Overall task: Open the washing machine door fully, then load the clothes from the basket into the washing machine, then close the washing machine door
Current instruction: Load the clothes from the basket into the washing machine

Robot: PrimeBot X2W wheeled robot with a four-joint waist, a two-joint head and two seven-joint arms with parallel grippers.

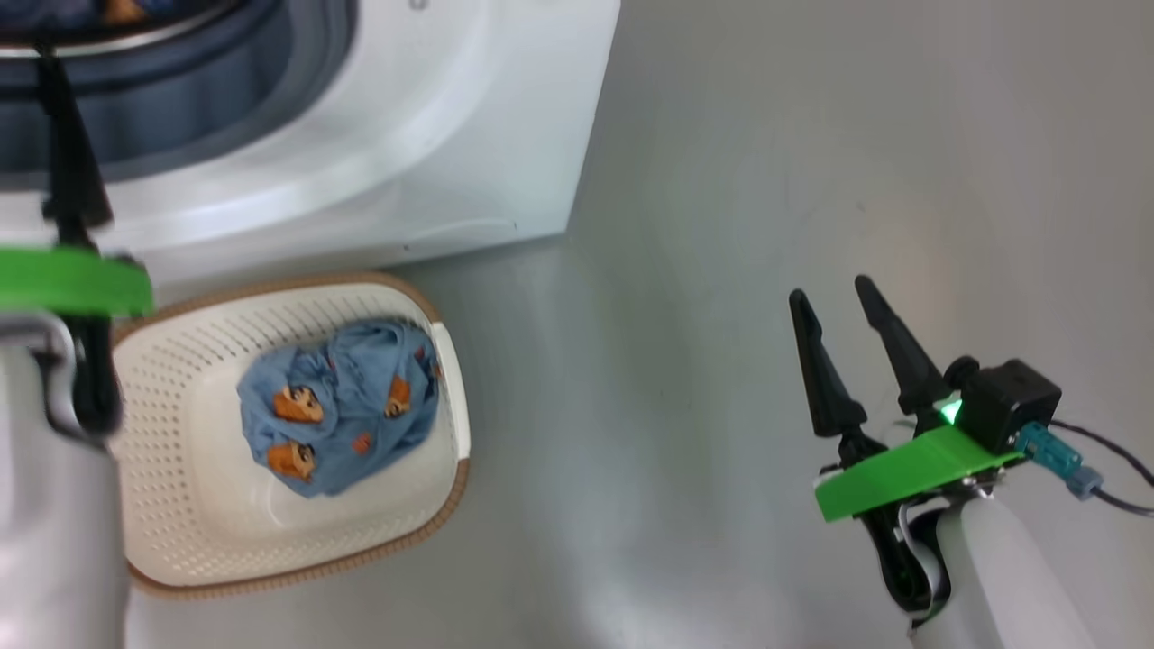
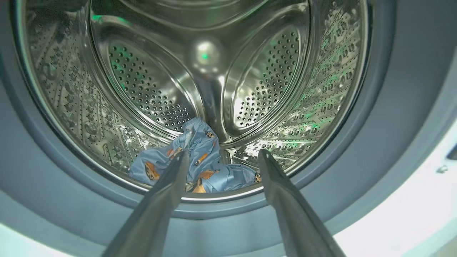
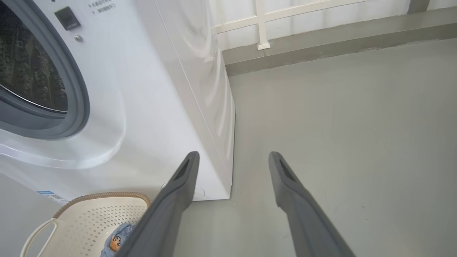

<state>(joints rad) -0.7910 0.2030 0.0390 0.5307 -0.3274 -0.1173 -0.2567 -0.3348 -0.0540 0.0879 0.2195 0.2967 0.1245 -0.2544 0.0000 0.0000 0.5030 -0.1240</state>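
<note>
The white washing machine (image 1: 433, 135) fills the upper left of the head view, its opening uncovered; the door is out of view. My left gripper (image 2: 224, 154) is open and empty at the blue-grey gasket (image 2: 392, 107), pointing into the steel drum (image 2: 150, 82). One piece of light-blue printed clothes (image 2: 200, 157) lies on the drum floor just beyond the fingertips. Its dark finger (image 1: 70, 162) shows in the head view before the opening. The cream basket (image 1: 180, 505) sits on the floor below the machine with bunched clothes (image 1: 343, 406) inside. My right gripper (image 1: 831, 293) hangs open and empty over bare floor, well right of the basket.
Grey floor (image 1: 721, 270) stretches to the right of the machine. In the right wrist view the machine's side panel (image 3: 200, 89), the basket's rim (image 3: 103, 195) and a low grey kerb with a white frame (image 3: 262, 32) show ahead. A cable (image 1: 1109, 460) trails from the right wrist.
</note>
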